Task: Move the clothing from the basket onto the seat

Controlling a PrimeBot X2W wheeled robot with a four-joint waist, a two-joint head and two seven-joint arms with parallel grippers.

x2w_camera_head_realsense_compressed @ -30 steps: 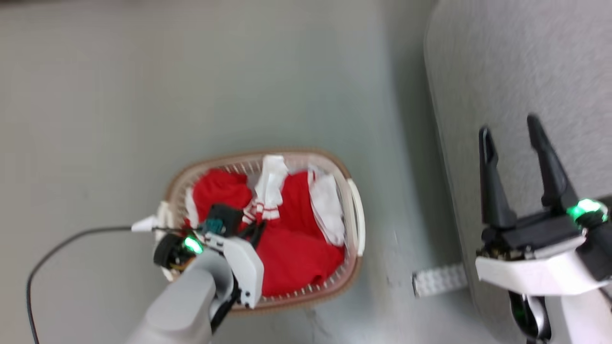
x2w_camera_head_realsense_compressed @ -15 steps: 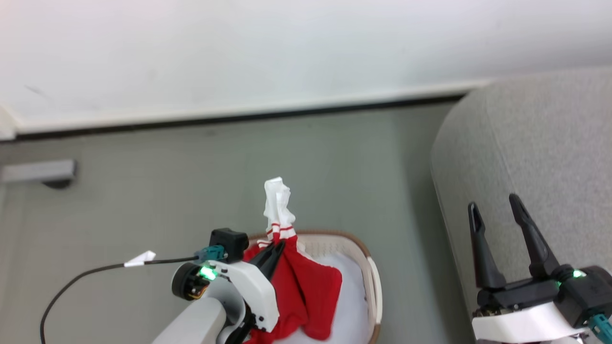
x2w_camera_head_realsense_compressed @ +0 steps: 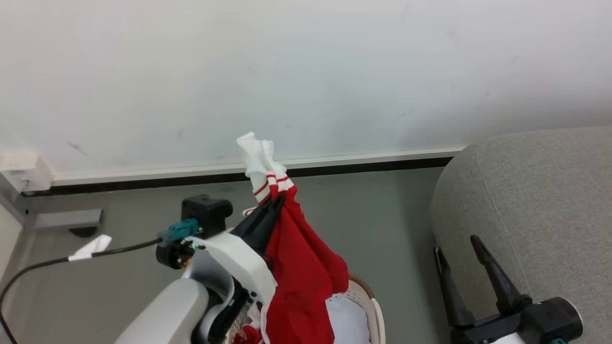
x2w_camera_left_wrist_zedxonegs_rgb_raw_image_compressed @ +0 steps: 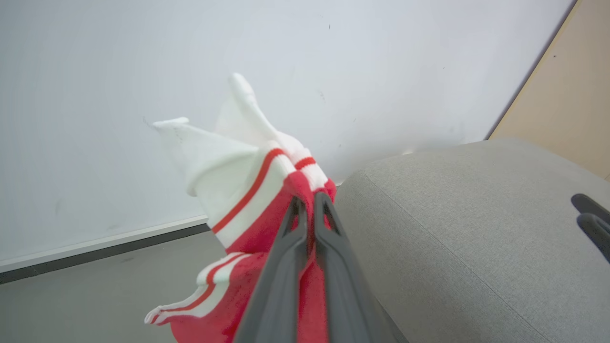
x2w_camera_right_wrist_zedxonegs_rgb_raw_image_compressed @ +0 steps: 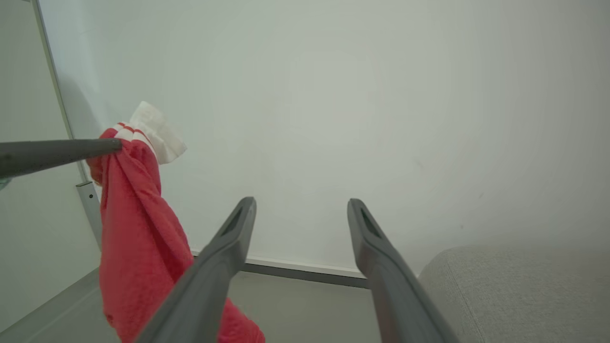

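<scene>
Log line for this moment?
left pincer: shut on red white-trimmed fabric garment, hanging over cream plastic basket | right pincer: open | not yet on grey fabric seat

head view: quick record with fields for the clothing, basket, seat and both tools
left tool: shut on the red garment, held above the basket
red garment: hangs from the left tool, white striped cuff pointing up
basket: on the floor, more clothing inside
seat: grey, on the right, no garment on the part in view
right tool: open, empty, beside the seat edge

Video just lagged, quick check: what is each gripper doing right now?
Left gripper: shut on the red garment, which hangs from it.
Right gripper: open, holding nothing.
</scene>
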